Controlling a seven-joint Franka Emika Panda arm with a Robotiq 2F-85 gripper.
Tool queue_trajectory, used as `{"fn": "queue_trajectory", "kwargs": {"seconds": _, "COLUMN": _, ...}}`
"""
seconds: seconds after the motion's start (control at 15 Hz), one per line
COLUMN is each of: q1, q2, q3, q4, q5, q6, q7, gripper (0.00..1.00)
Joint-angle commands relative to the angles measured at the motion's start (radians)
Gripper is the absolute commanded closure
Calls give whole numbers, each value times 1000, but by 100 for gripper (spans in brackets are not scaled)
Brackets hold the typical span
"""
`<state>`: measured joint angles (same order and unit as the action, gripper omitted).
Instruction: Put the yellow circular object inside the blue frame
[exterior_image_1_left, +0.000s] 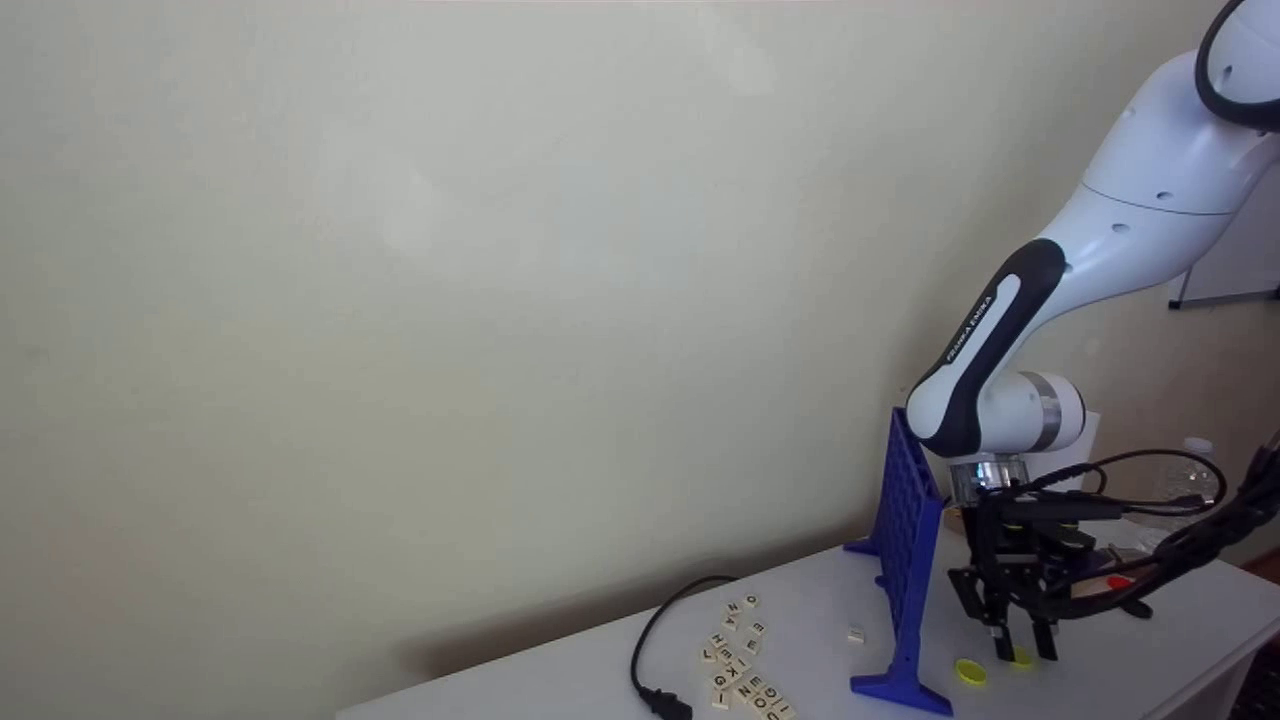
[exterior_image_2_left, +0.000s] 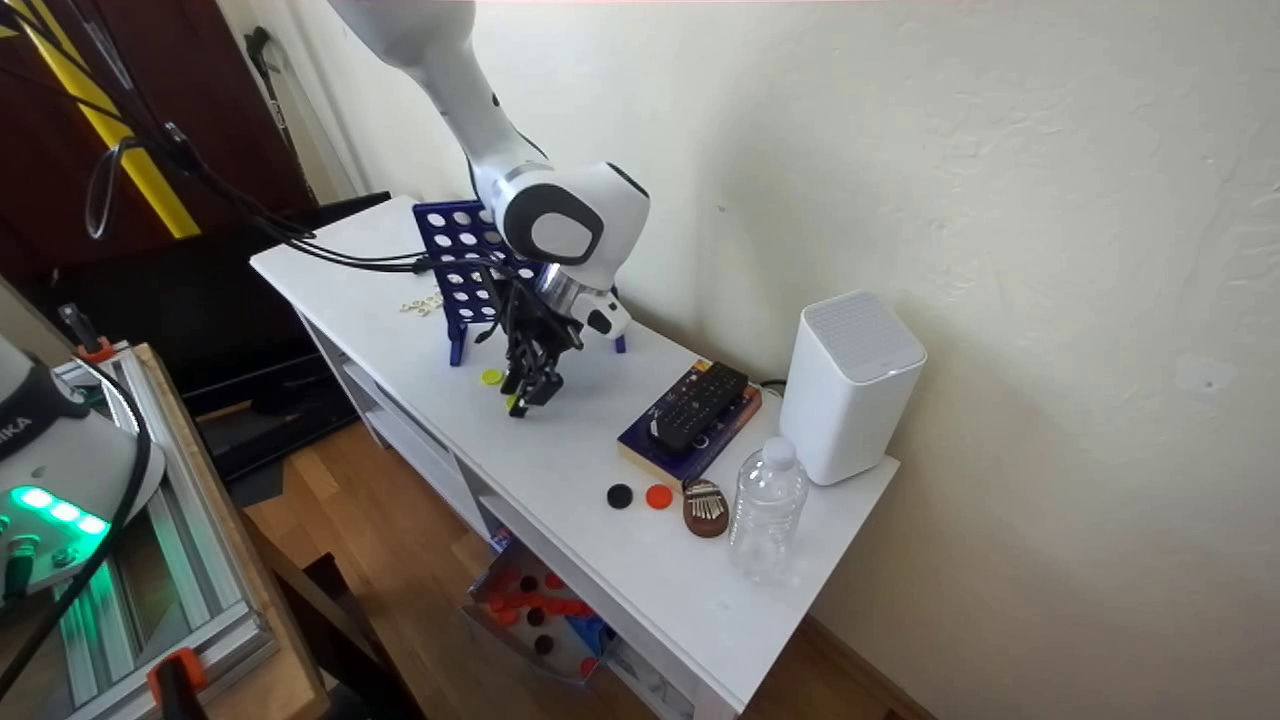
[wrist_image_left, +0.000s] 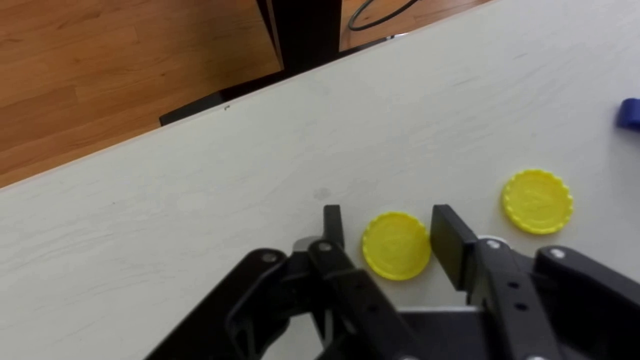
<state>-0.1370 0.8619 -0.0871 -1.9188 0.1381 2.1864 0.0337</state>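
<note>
Between the fingers (wrist_image_left: 452, 247) | yellow disc (wrist_image_left: 396, 245), nearer one tip | fingers parted wider than it

We see two yellow discs (wrist_image_left: 396, 246), a black tool (wrist_image_left: 389, 230), a blue frame (exterior_image_1_left: 908, 545) patterned with rows of round holes, and a white surface (exterior_image_2_left: 570, 465).

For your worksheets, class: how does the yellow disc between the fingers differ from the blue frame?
The yellow disc is small and round; the blue frame is far larger, a grid of holes. The disc lies flat, the frame stands upright. The disc sits between the fingers, the frame apart from them. Both rest on the white table.
</note>
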Motion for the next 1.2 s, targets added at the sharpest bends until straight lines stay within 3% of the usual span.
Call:
{"fn": "queue_trajectory", "kwargs": {"seconds": 0.0, "q1": 19, "q2": 42, "q3": -13, "q4": 35, "q5": -26, "q6": 10, "q7": 34, "gripper": 18}}
{"fn": "queue_trajectory", "kwargs": {"seconds": 0.13, "q1": 17, "q2": 36, "q3": -10, "q4": 27, "q5": -25, "q6": 30, "q7": 28, "gripper": 4}}
{"fn": "queue_trajectory", "kwargs": {"seconds": 0.33, "q1": 18, "q2": 37, "q3": -11, "q4": 28, "q5": -26, "q6": 39, "q7": 31, "gripper": 7}}
{"fn": "queue_trajectory", "kwargs": {"seconds": 0.4, "q1": 19, "q2": 38, "q3": -12, "q4": 28, "q5": -28, "q6": 41, "q7": 32, "gripper": 31}}
{"fn": "queue_trajectory", "kwargs": {"seconds": 0.53, "q1": 21, "q2": 39, "q3": -12, "q4": 29, "q5": -29, "q6": 42, "q7": 32, "gripper": 39}}
{"fn": "queue_trajectory", "kwargs": {"seconds": 1.0, "q1": 32, "q2": 39, "q3": -12, "q4": 31, "q5": -33, "q6": 46, "q7": 35, "gripper": 87}}
{"fn": "queue_trajectory", "kwargs": {"seconds": 1.13, "q1": 36, "q2": 37, "q3": -17, "q4": 29, "q5": -35, "q6": 45, "q7": 36, "gripper": 91}}
